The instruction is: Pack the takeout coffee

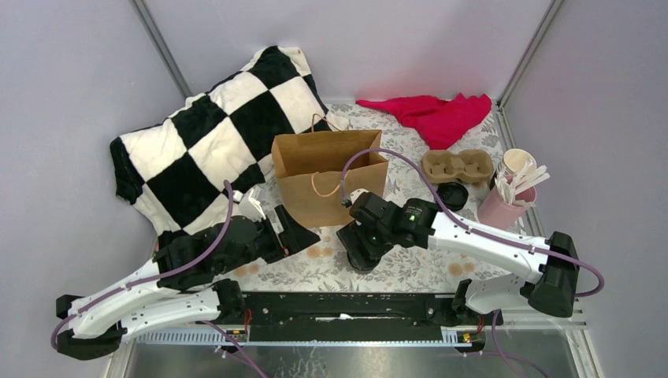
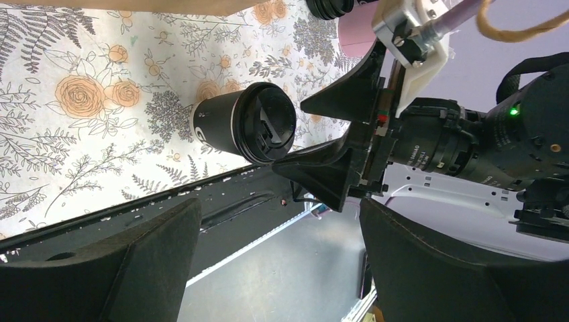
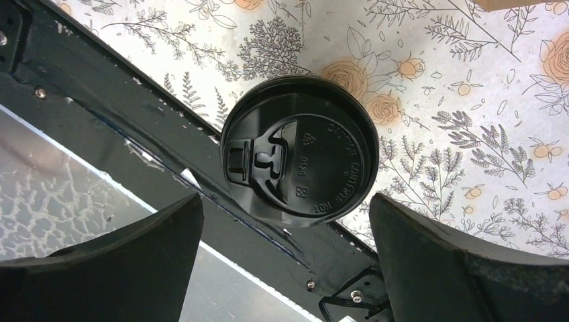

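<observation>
Wide apart, the right claw [image 3: 285, 201] hangs down at a tilt over a black lidded coffee cup [image 3: 300, 157]. One finger is at the lid's 8 o'clock and the other at its 4 o'clock, with a gap on each side, so it grasps nothing. The cup stands upright, long axis vertical, lid facing up at the right wrist camera, with the sip hole at the lid's 9 o'clock in that view. From the left wrist its side wall shows, base on the floral tablecloth [image 2: 80, 100].

From above, the cup sits near the brown paper bag [image 1: 327, 177], at the bag's 6 o'clock. It is at the cloth's near edge, and its lid overlaps the black base rail [image 3: 100, 94] in the right wrist view. Bare cloth lies between cup and bag.

At the right claw's 9 o'clock, the left claw [image 2: 278, 268] is also released, jaws spread, apart from the cup and aimed at it.

A second black lidded cup [image 1: 453, 194] sits at 6 o'clock of the cardboard cup carrier [image 1: 457, 165], out at the bag's 3 o'clock. The checkered pillow [image 1: 205, 150] crowds the bag's 9 o'clock.
</observation>
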Robot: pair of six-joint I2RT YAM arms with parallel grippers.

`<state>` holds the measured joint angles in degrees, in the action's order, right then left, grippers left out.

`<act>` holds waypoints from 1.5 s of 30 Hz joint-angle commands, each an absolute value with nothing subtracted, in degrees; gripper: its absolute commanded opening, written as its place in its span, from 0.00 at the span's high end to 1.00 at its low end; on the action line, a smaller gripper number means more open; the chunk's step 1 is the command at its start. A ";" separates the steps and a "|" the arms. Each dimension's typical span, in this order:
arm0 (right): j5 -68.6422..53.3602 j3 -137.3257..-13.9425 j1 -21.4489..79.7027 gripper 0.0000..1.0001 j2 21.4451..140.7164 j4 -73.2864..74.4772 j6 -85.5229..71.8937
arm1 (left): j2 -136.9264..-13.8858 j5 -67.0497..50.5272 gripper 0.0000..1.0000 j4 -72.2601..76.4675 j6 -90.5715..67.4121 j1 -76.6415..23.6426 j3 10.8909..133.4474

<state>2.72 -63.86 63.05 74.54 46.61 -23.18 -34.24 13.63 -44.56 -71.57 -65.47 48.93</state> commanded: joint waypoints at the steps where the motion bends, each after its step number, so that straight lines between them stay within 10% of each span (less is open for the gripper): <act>1: 5.50 -66.53 64.26 0.00 76.17 45.64 -22.46 | -34.58 14.72 0.09 -44.42 -71.76 -65.65 49.81; 45: 10.85 -66.86 66.33 0.07 82.09 46.32 -20.92 | -33.05 14.90 0.09 -45.26 -72.16 -65.65 49.04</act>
<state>9.41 -65.67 65.65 81.47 44.95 -21.17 -33.69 13.82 -46.68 -72.05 -65.47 48.93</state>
